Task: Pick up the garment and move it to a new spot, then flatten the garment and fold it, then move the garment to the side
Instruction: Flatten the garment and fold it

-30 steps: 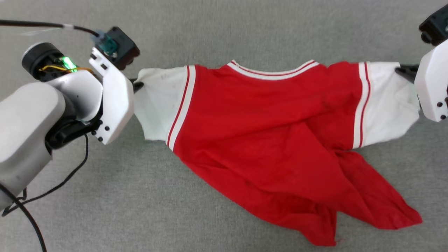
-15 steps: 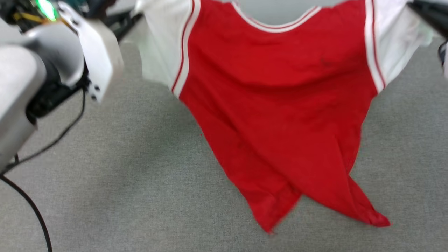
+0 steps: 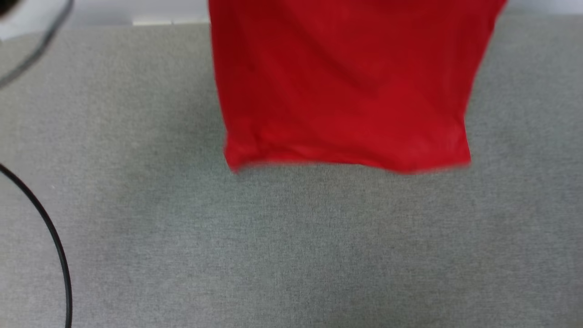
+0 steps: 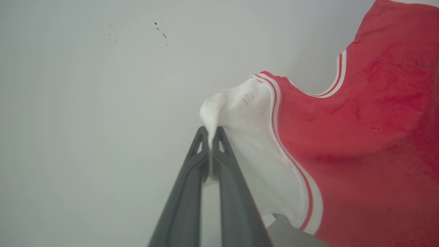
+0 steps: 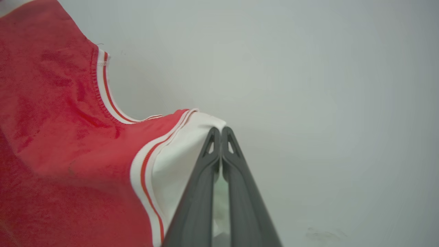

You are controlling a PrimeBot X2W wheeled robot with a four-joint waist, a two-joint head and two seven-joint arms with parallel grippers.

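The garment [image 3: 346,86] hangs in the air as a red sheet from the head view's top edge, its blurred hem just above the grey surface. In the left wrist view my left gripper [image 4: 210,132] is shut on the tip of one white sleeve [image 4: 240,113], with the striped trim and red body [image 4: 370,144] stretching off to the right. In the right wrist view my right gripper [image 5: 219,132] is shut on the other white sleeve [image 5: 178,161], and the red body [image 5: 51,137] with its striped neckline spreads to the left.
A grey fabric-covered surface [image 3: 291,246] lies under the hanging garment. A black cable [image 3: 50,237] curves along the lower left, and another blurred cable crosses the upper left corner. A pale wall [image 4: 103,103] stands behind both wrist views.
Both grippers have lifted the garment by its sleeves. It went from lying spread on the surface to hanging straight, and the arms have left the head view.
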